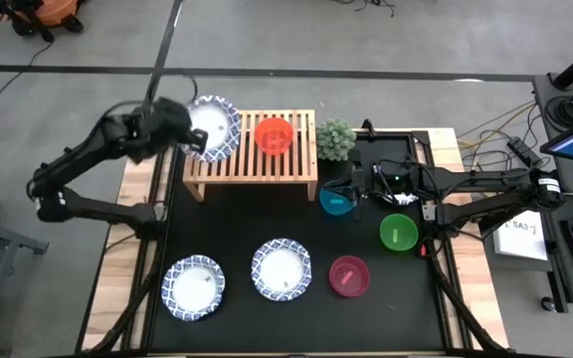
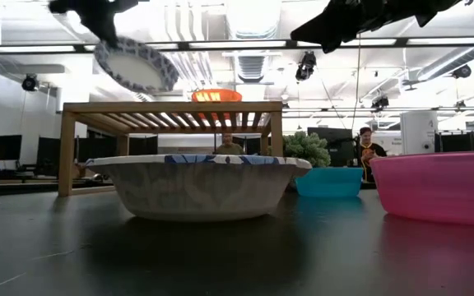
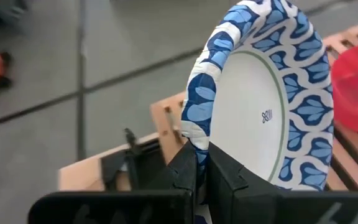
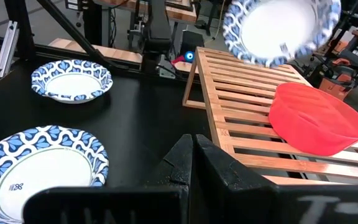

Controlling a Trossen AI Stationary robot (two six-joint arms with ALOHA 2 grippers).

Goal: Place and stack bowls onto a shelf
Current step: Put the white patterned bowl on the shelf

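Observation:
My left gripper point(image 1: 187, 134) is shut on a white bowl with a blue patterned rim point(image 1: 213, 127), held tilted in the air over the left end of the light-wood shelf point(image 1: 252, 164). The red bowl point(image 1: 274, 134) sits on the shelf's slats. Two more patterned bowls point(image 1: 193, 286) point(image 1: 282, 268) rest on the black mat near the front. The blue bowl point(image 1: 337, 201), green bowl point(image 1: 398, 232) and magenta bowl point(image 1: 348, 275) also rest on the mat. My right gripper point(image 4: 193, 155) is shut and empty, high in the air over the blue bowl. My left gripper pinches the patterned bowl's rim point(image 3: 194, 140) between its two fingers, one finger point(image 3: 229, 177) on the bowl's inner face and the other on its outer wall. The bowl is lifted clear above the shelf and tilted steeply, its rim toward the gripper.
A small green potted plant point(image 1: 334, 139) stands by the shelf's right end, close to my right arm. A person point(image 2: 367, 148) shows in the room beyond the table. Bare mat lies between the shelf and the front bowls.

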